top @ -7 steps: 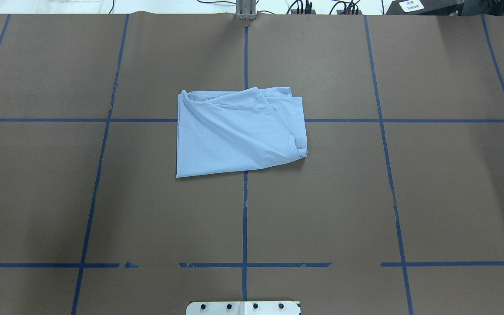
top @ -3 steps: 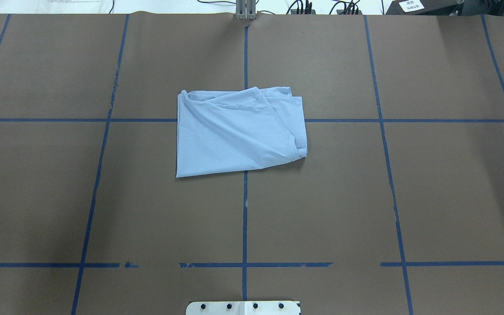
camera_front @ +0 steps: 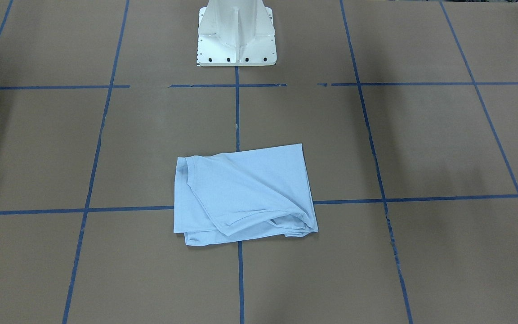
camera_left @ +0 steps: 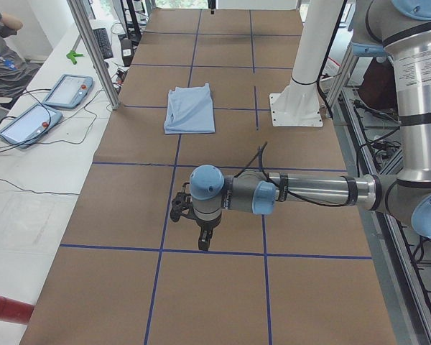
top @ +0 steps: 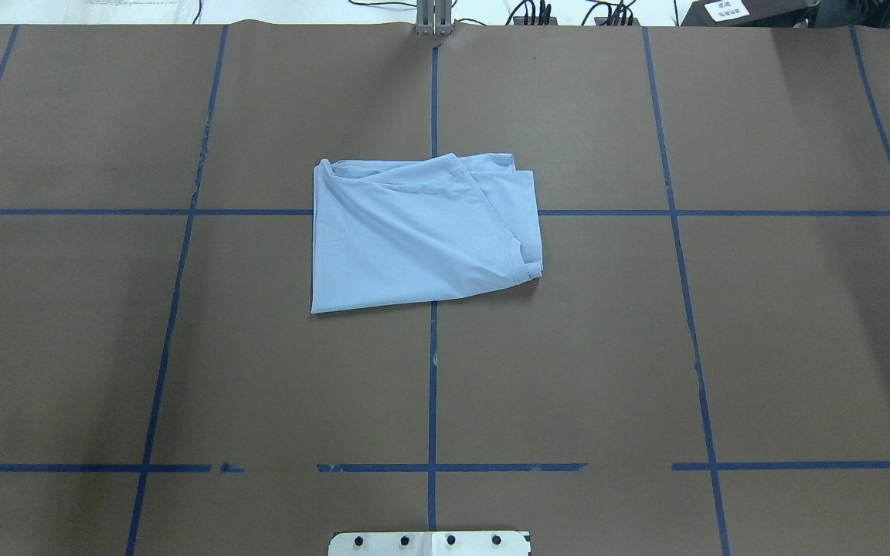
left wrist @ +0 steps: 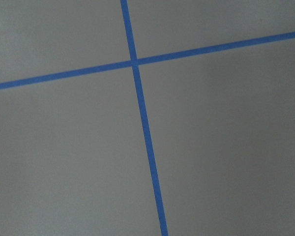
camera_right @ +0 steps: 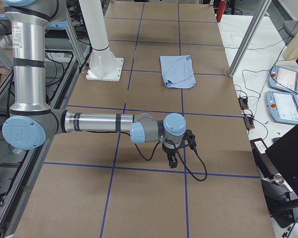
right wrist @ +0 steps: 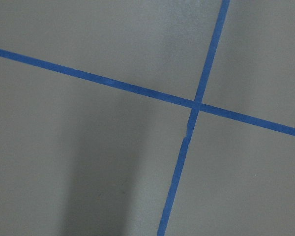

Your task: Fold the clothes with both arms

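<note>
Black two-finger left gripper [camera_left: 202,243]: pointed down well above the brown paper table cover [top: 182,347], near a crossing of blue tape lines [left wrist: 143,129], at the table's end on the robot's left. Seen only from the side, so cannot tell if apart or together; nothing visible in its grasp. Black two-finger right gripper [camera_right: 172,161]: mirrored pose at the opposite end, also well above bare paper and just as unreadable as to opening. Both wrist views filled with paper and tape alone, no cloth.

Behind each gripper, a silver-grey tubular arm with light blue joint caps, left arm [camera_left: 312,190] and right arm [camera_right: 94,121], stretched out low and nearly level, with a black cable looped at the wrist. Probably parked outward on purpose, clear of the middle so as not to shade or snag the garment.

Light blue short-sleeved T-shirt [top: 422,232]: at the table's centre, well apart from both grippers, lying across the middle tape line and one cross line. Folded to a compact, roughly rectangular packet of several layers, ribbed collar [top: 526,264] showing at the corner on the robot's right, hems slightly uneven along the far edge. Print and label not visible.

Judged as the closing stage — folds made, packet released, little left beyond perhaps squaring that far edge.

White pedestal base [camera_front: 236,36] at the robot's side; blue-framed handheld screens [camera_left: 67,90] on the white bench beyond.
</note>
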